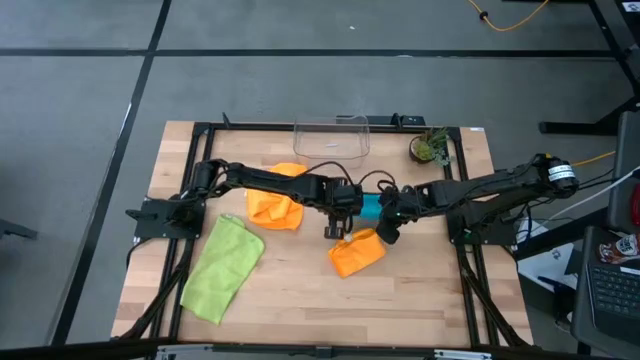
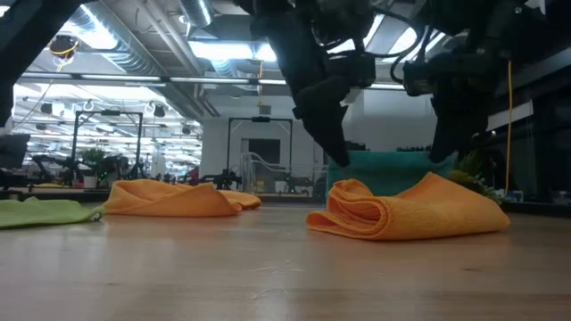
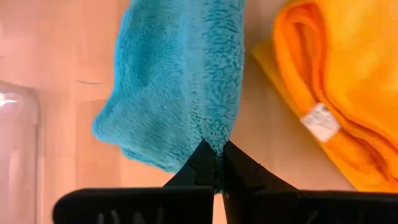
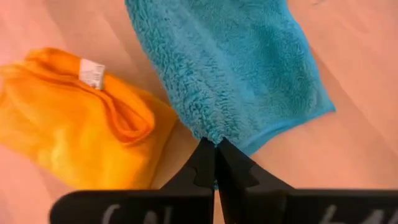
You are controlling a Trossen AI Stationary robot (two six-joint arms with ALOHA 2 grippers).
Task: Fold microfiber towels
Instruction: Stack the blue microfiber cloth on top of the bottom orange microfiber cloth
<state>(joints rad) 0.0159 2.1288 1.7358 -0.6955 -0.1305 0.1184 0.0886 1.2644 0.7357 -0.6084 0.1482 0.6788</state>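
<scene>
A teal towel (image 1: 370,208) sits at the table's middle between my two grippers, and it also shows in the low view (image 2: 393,168). My left gripper (image 1: 336,230) and my right gripper (image 1: 389,232) are both shut on its near edge. A folded orange towel (image 1: 357,252) lies on the table just in front of them and hides the teal towel's lower part in the low view. A second, crumpled orange towel (image 1: 275,206) lies to the left. A lime green towel (image 1: 225,266) lies spread at the near left. My left gripper (image 3: 216,157) pinches the teal towel's edge at one corner (image 3: 214,140) between its two fingertips, pointing down from above. The towel stretches away from the fingers over the table; one layer or several, I cannot tell. My right gripper (image 4: 215,150) pinches the teal towel's edge at the other corner (image 4: 214,134) between its two fingertips, pointing down from above. The edge (image 2: 393,156) runs level between both grippers. The orange towel hides whether its lower part rests on the table.
A clear plastic bin (image 1: 332,138) stands at the far middle, and a small potted plant (image 1: 430,148) at the far right. A black frame (image 1: 200,130) runs along the table's edges. Bare wood shows along the near edge (image 1: 330,310).
</scene>
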